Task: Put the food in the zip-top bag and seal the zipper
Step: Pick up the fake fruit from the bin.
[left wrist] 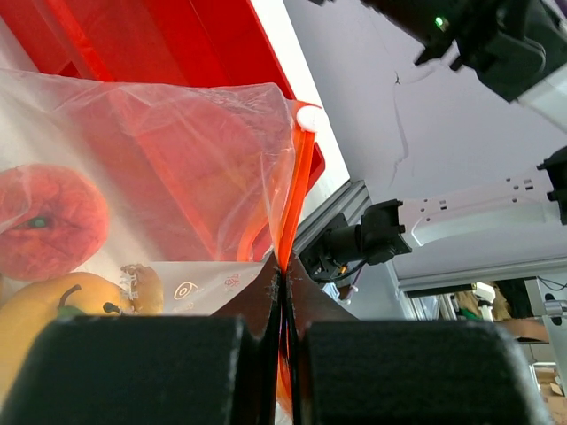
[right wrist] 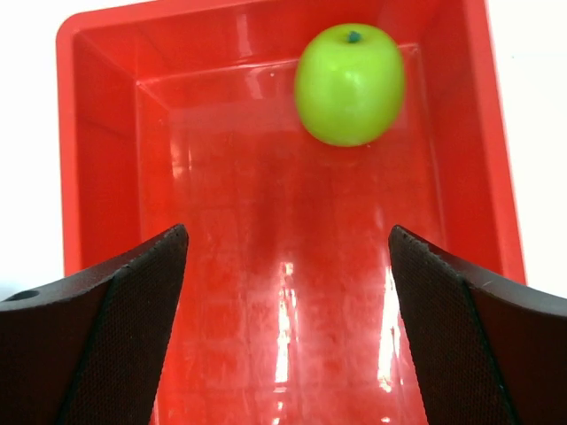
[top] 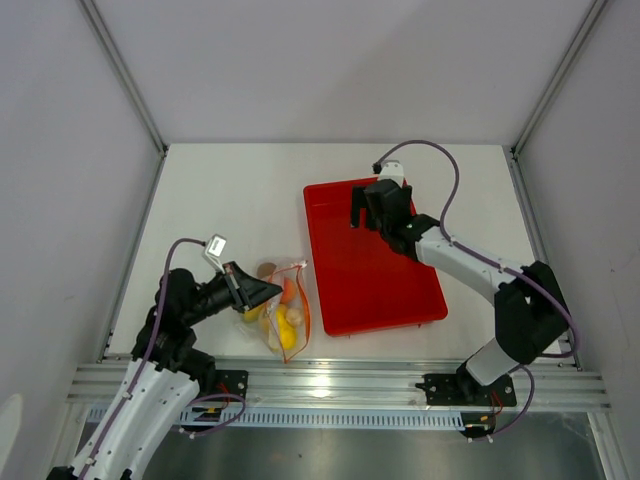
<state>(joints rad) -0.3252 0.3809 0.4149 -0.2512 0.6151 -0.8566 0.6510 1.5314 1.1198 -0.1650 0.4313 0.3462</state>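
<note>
The clear zip-top bag lies near the table's front left, with several toy fruits inside: an orange piece, a yellow piece and a beige piece. My left gripper is shut on the bag's orange-red zipper. The left wrist view shows a peach, a yellow fruit and a small brown piece through the plastic. My right gripper is open and empty over the red tray, short of the green apple at its far end.
The red rectangular tray lies right of the bag, almost touching it. In the top view the right arm hides the apple. An aluminium rail runs along the near edge. White walls close in the table.
</note>
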